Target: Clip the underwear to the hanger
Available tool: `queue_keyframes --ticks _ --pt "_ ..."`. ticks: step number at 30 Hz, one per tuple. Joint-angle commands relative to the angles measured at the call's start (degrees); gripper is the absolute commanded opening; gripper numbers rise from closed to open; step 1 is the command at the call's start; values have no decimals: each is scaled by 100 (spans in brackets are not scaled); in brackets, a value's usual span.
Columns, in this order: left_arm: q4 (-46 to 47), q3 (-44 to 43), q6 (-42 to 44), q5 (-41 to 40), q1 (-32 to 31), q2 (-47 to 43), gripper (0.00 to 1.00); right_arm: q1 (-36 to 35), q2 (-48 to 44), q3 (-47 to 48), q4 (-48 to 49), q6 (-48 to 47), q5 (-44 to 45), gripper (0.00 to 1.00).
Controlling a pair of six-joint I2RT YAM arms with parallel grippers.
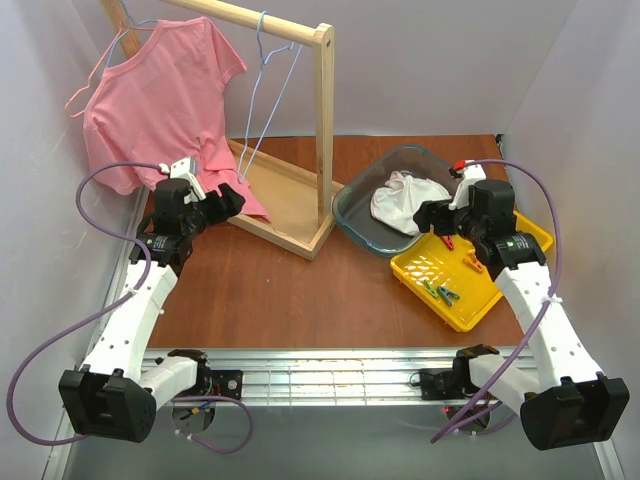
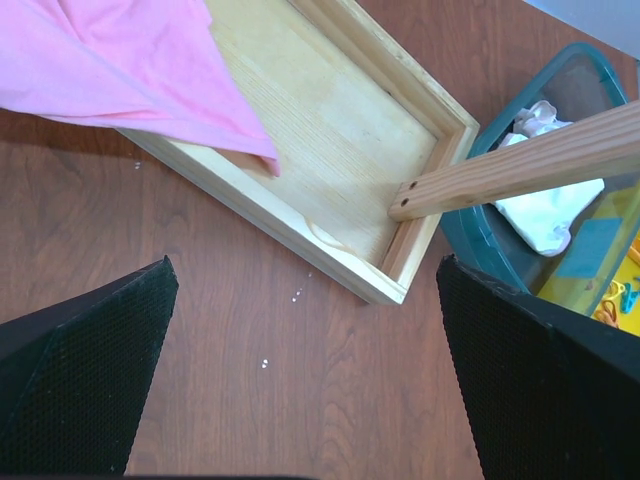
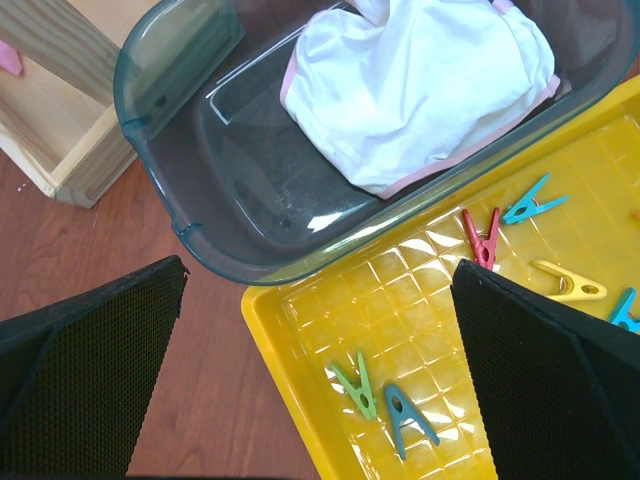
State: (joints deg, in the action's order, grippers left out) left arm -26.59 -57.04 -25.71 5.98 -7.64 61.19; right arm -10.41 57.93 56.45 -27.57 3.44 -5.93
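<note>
The white underwear (image 1: 405, 199) with pale pink trim lies crumpled in a teal transparent bin (image 1: 362, 215); it shows in the right wrist view (image 3: 420, 90) and partly in the left wrist view (image 2: 550, 205). The light-blue wire hanger (image 1: 268, 95) hangs from the wooden rail (image 1: 250, 18) at the back. My left gripper (image 1: 232, 203) is open and empty over the table by the stand's wooden base (image 2: 340, 130). My right gripper (image 1: 432, 217) is open and empty above the near edge of the bin and the yellow tray (image 3: 330, 325).
A pink T-shirt (image 1: 155, 100) hangs on the rail's left; its hem drapes into the base tray (image 2: 150, 70). The yellow tray (image 1: 412, 275) holds several coloured clothespins, among them green (image 3: 355, 385), blue (image 3: 408, 415) and red (image 3: 482, 238). The stand's upright post (image 1: 323, 130) rises between the arms.
</note>
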Motion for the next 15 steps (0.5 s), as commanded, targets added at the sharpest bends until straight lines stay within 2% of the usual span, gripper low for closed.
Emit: queue_keyframes --ticks 1,4,8,15 --pt "-232 -114 119 -333 -10 -90 95 -22 113 244 -20 -54 101 99" --pt "-365 -115 207 -361 -10 -28 94 -48 157 305 -20 -142 57 98" --pt "-58 52 181 -115 -10 -81 94 -241 481 516 -73 -282 294 95" --pt "180 219 84 105 -10 -116 94 -505 2054 1376 146 -116 567 89"
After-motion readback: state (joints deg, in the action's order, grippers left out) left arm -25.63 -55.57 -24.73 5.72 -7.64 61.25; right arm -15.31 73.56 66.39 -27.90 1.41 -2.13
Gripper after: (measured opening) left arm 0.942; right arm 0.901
